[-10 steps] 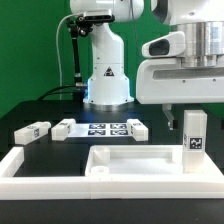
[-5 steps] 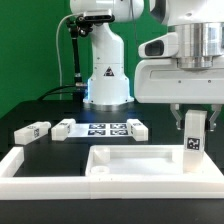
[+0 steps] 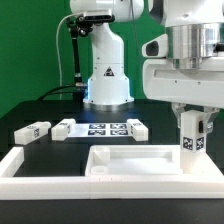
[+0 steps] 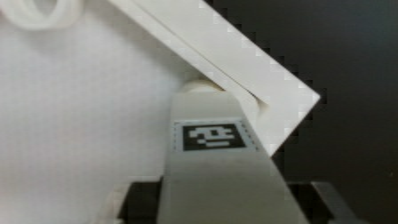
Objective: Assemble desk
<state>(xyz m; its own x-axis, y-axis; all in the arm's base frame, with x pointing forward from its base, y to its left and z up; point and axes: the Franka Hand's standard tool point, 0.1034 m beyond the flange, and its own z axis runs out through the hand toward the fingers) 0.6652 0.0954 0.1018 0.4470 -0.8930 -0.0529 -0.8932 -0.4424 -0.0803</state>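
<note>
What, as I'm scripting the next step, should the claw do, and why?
Probably turn the leg post about its axis to seat it: the claw is shut on it, and it stands upright at a corner of the desk panel.

The gripper [image 3: 192,116] has its two fingers closed on the top of the upright leg post [image 3: 191,146], at the near corner of the desk panel [image 3: 135,166] on the exterior view's right. The post's lower end seems to touch that corner, but this is not clear. Behind the panel, three loose leg posts [image 3: 32,130] lie on the table [image 3: 65,145] around the marker board [image 3: 108,128].
</note>
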